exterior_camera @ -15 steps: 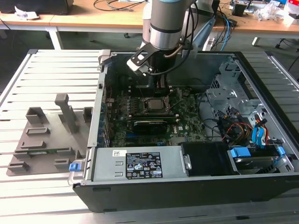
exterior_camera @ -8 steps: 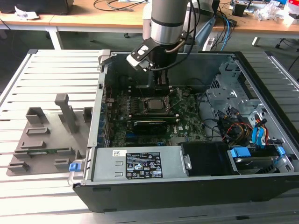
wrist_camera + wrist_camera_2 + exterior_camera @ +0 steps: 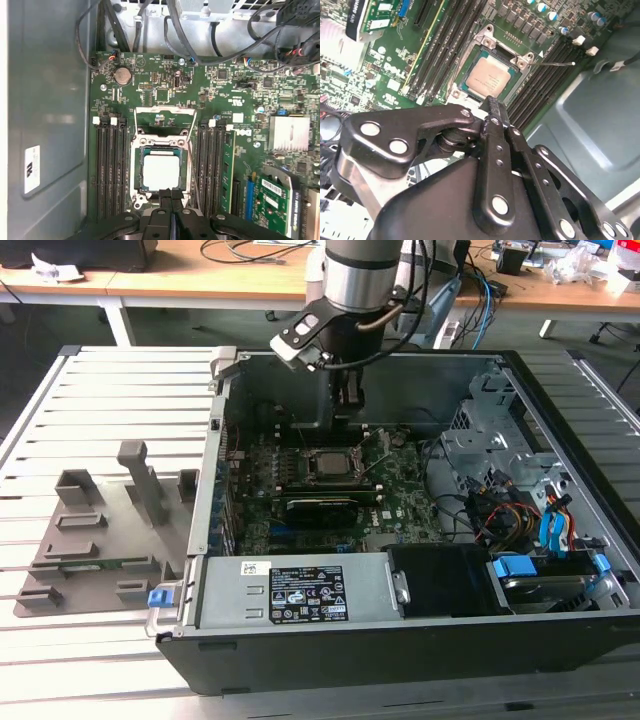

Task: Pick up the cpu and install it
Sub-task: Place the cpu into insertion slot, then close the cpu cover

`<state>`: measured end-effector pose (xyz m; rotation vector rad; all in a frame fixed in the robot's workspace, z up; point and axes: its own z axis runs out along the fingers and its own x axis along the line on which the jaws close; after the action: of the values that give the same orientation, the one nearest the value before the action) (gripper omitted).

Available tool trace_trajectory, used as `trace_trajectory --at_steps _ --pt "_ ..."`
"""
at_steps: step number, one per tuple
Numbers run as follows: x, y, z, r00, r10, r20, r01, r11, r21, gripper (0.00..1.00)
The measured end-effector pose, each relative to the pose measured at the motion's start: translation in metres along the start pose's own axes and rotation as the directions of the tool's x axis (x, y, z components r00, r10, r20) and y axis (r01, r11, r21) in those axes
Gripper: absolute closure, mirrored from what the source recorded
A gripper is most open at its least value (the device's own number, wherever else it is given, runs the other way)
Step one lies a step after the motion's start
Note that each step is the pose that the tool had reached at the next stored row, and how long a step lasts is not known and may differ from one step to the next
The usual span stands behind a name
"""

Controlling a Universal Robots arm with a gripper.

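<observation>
The cpu point(image 3: 162, 172), a silver-topped square chip, lies flat inside the open motherboard socket point(image 3: 137, 195) in both wrist views, also as cpu point(image 3: 490, 77). In the exterior view the cpu point(image 3: 328, 462) sits mid-board inside the computer case. My gripper point(image 3: 171, 194) hangs just above the socket's edge, its two black fingers pressed together with nothing between them. The second wrist view shows the gripper point(image 3: 492, 104) tips right beside the chip's border. In the exterior view the gripper point(image 3: 348, 405) is above and slightly behind the socket.
The socket's metal load plate point(image 3: 165, 116) is flipped open, with its thin lever point(image 3: 555, 63) sticking out. Memory slots point(image 3: 110, 170) flank the socket. Cables point(image 3: 500, 515) and a drive cage fill the case's right side. A grey fixture tray point(image 3: 100, 530) sits outside at the exterior view's left.
</observation>
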<state>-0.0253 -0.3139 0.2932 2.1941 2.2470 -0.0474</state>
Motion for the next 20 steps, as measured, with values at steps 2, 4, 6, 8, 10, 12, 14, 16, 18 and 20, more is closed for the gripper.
trace_trajectory --at_steps 2,4,6,8,10,12,14,16,18,20 --pt "-0.0003 -0.0003 -0.0129 1.0 0.0 0.0001 0.0 1.0 0.0 0.89" --pt "-0.0003 -0.0003 -0.0155 1.0 0.0 -0.0003 0.0 1.0 -0.0002 0.89" --pt "-0.0003 -0.0003 -0.0156 1.0 0.0 -0.0004 0.0 1.0 -0.0001 0.89" --pt "-0.0003 -0.0003 -0.0156 1.0 0.0 -0.0006 0.0 1.0 0.0 0.89" --pt "-0.0003 -0.0003 -0.0156 1.0 0.0 -0.0008 0.0 1.0 0.0 0.89" --pt "-0.0003 -0.0003 -0.0156 1.0 0.0 -0.0009 0.0 1.0 0.0 0.89" --pt "-0.0003 -0.0003 -0.0156 1.0 0.0 -0.0011 0.0 1.0 0.0 0.89" --pt "-0.0003 -0.0003 -0.0156 1.0 0.0 -0.0014 0.0 1.0 0.0 0.89" --pt "-0.0004 0.0008 -0.0157 1.0 0.0 -0.0015 0.0 1.0 0.0 0.89" --pt "-0.0005 0.0051 -0.0157 1.0 0.0 -0.0015 0.0 1.0 0.0 0.89"
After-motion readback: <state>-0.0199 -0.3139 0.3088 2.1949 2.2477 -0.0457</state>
